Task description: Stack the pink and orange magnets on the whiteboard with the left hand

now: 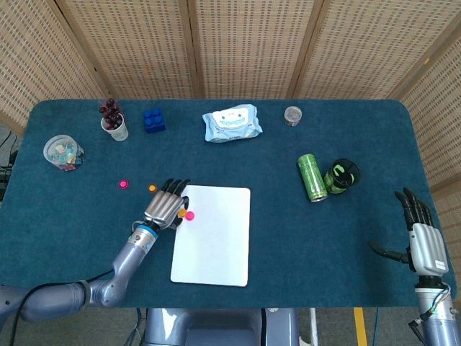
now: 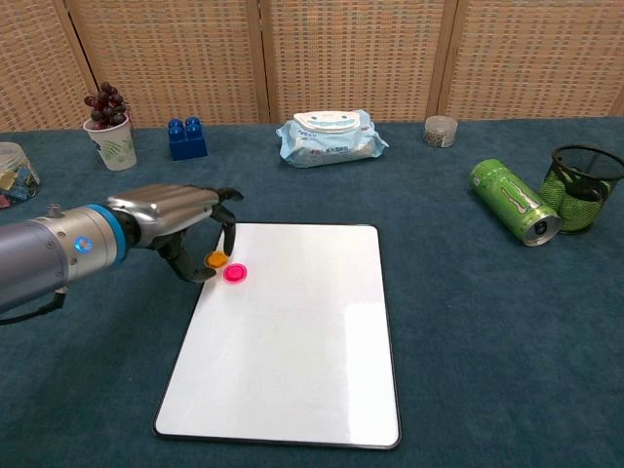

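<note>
One orange magnet is being pinched in the left hand just beside the pink magnet, which is lying near the left edge of the whiteboard. To my eye the hand should be centring the orange disc squarely over the pink one before letting go, since magnetic pull may be snapping it off-centre. The right hand is hovering spread and empty above the bench, while a paper cup is holding dark grapes and a clear jar is holding small items I cannot identify.

Silver-backed left robot hand with black fingers, blue wrist ring, grey forearm, matching right robot hand
</note>
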Robot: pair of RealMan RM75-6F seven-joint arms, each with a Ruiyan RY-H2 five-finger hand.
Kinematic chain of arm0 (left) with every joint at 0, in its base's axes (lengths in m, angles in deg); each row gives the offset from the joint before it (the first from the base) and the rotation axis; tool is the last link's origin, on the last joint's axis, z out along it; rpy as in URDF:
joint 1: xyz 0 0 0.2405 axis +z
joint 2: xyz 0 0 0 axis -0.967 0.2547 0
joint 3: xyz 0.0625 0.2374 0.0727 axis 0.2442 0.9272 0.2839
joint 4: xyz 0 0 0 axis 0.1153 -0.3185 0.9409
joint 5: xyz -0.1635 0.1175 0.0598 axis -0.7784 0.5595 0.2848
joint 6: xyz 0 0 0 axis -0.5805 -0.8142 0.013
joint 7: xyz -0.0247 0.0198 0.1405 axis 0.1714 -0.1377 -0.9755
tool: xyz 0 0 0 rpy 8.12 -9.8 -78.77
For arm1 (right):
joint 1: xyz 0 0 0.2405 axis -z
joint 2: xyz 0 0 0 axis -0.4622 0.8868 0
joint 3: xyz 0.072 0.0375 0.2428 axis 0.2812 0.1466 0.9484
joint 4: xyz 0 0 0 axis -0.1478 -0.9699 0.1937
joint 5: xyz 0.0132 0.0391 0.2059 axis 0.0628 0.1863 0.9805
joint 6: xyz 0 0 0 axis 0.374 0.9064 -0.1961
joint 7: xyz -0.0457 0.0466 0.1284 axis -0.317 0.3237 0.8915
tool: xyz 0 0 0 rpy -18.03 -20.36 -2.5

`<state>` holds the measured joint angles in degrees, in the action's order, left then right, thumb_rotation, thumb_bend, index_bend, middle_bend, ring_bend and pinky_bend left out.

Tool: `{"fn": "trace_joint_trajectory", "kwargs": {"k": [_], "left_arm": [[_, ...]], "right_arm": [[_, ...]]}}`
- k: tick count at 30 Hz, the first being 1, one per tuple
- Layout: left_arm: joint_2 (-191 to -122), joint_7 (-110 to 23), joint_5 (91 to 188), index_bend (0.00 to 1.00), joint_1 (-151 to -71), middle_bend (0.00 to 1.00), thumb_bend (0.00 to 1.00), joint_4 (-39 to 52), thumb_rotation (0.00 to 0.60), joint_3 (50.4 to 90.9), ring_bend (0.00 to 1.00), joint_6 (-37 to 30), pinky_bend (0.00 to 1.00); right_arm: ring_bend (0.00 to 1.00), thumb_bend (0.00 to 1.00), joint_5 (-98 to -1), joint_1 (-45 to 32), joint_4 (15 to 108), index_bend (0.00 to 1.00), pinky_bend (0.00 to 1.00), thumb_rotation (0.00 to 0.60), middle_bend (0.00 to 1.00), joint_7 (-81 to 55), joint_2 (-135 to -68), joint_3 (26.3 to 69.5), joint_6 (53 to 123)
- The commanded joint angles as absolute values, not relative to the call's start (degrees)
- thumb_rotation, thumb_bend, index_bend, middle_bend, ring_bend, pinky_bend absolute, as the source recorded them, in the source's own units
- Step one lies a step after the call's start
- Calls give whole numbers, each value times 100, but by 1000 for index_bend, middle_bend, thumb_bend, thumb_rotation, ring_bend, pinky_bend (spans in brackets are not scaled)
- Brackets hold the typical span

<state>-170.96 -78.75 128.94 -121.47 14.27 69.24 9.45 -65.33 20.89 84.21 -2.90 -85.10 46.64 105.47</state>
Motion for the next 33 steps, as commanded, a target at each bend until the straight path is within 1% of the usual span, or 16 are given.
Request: {"fn": "trace_joint_trajectory", "kwargs": {"k": [1, 11, 14, 16, 18, 22, 25, 29, 33], "left_arm": [[-17316, -7988, 12775, 567, -12275, 0, 365, 1291, 600, 6935, 0, 912, 0], [-17495, -7998, 12813, 567, -12345, 0, 362, 1147, 600, 6967, 0, 748, 0], [-17500, -8026, 12765, 557, -12351, 0, 345, 1146, 600, 6987, 0, 744, 0], [-17481, -8033, 12737, 502, -12363, 0, 327, 1168, 600, 6999, 0, 768, 0], [-17462, -8029, 12735, 401, -12367, 0, 303, 1191, 600, 7009, 0, 769, 0], [-17395, -7996, 12736, 267, -12357, 0, 276, 1277, 600, 7013, 0, 735, 0], [-17295, -7941, 12768, 218, -12327, 0, 265, 1394, 600, 6997, 0, 663, 0], [-17096, -7852, 12803, 206, -12274, 0, 252, 1567, 600, 6952, 0, 565, 0], [-16673, -7720, 12805, 205, -12124, 0, 258, 1653, 600, 6887, 0, 362, 0]], "right_arm": [[0, 105, -6539, 2089, 8419, 0, 0, 600, 0, -267, -8503, 4659, 10542], [0, 105, -6530, 2083, 8425, 0, 0, 600, 0, -255, -8493, 4656, 10521], [0, 105, -6528, 2082, 8428, 0, 0, 600, 0, -260, -8492, 4656, 10521], [0, 105, -6524, 2083, 8435, 0, 0, 600, 0, -259, -8491, 4657, 10521], [0, 105, -6518, 2082, 8438, 0, 0, 600, 0, -256, -8489, 4659, 10517], [0, 105, -6514, 2082, 8440, 0, 0, 600, 0, -241, -8484, 4657, 10510], [0, 105, -6513, 2082, 8441, 0, 0, 600, 0, -228, -8480, 4657, 10507], [0, 105, -6514, 2081, 8442, 0, 0, 600, 0, -225, -8479, 4656, 10504], [0, 105, -6514, 2086, 8449, 0, 0, 600, 0, -222, -8479, 4654, 10511]]}}
